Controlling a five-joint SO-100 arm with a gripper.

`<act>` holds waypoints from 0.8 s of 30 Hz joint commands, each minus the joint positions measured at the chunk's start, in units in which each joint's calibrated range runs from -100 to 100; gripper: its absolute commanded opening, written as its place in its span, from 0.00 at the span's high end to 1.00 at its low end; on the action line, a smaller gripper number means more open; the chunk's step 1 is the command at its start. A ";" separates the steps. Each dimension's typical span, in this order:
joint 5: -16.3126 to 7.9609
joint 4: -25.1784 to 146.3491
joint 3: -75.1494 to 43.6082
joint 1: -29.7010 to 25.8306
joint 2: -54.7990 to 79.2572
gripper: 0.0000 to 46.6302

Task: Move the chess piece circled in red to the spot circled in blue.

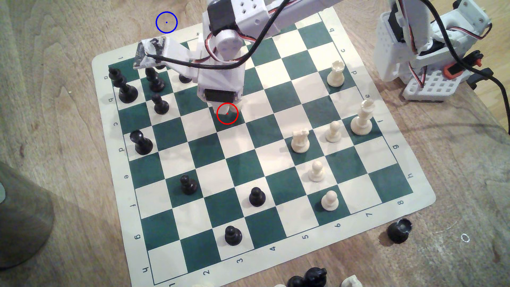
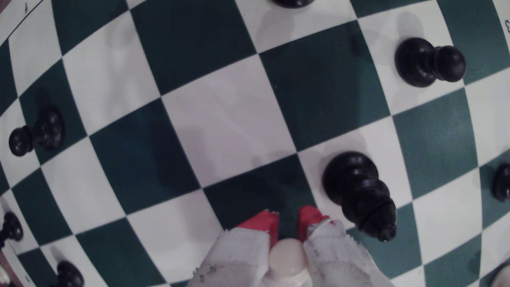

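In the wrist view the gripper [image 2: 288,225] has its red-tipped, taped fingers [image 2: 242,249] pressed against both sides of the cream pawn [image 2: 287,260], whose round head sits between them over a green square. A black bishop [image 2: 358,194] stands just beside the pawn. Farther off, past the chessboard [image 1: 325,225] edge, the blue-ringed spot [image 1: 171,17] lies on bare wood, well apart from the pawn.

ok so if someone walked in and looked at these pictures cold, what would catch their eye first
Probably the white robot arm bent over the green and cream chessboard, its gripper closed around a cream pawn between red-tipped fingers. Next, the blue ring drawn on bare wooden tabletop beyond the board's far corner, toward the exterior view's upper left.
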 commanded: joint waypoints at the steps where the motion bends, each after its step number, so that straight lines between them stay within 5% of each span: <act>1: -0.39 1.08 -1.20 -1.00 -3.26 0.99; 14: -1.90 -0.15 -0.65 -1.00 -14.30 0.99; 24: 0.34 -5.96 0.89 6.74 -22.11 0.99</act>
